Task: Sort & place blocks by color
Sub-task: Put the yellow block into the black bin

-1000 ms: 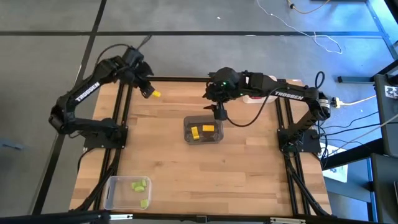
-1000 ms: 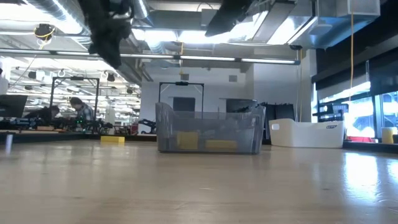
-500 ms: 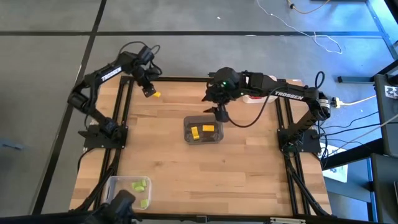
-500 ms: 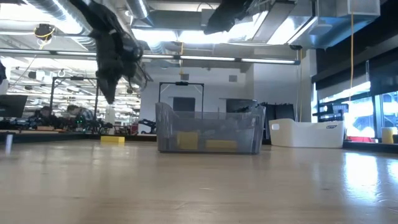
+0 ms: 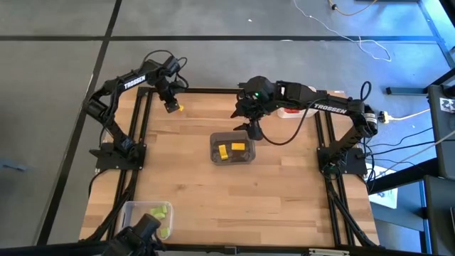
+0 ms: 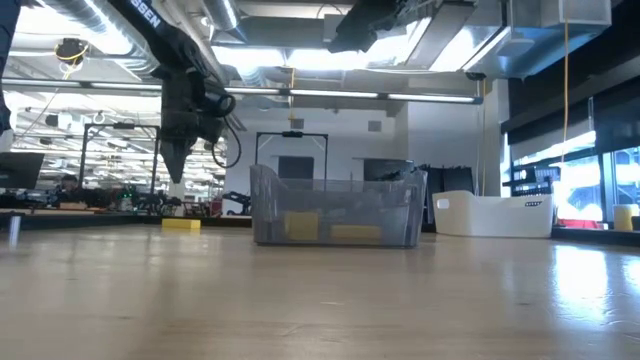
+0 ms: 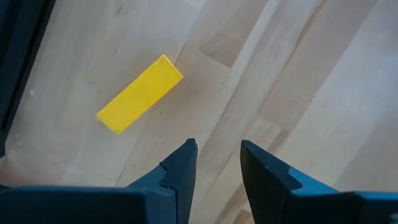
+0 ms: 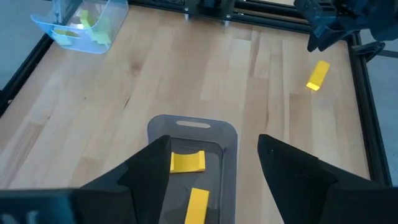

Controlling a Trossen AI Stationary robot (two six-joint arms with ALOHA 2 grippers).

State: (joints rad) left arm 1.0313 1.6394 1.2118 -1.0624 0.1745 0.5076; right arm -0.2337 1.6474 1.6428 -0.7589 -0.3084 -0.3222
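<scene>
A grey bin sits mid-counter, a clear bin at one corner, a white bin at another.

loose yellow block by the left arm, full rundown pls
The loose yellow block is a small flat rectangular bar, plain bright yellow, with a smooth matte look. It lies flat on the wooden table at its far left corner, skewed to the boards' grain. Nothing touches it: the left gripper hangs above and beside it with its fingers apart and empty.
</scene>
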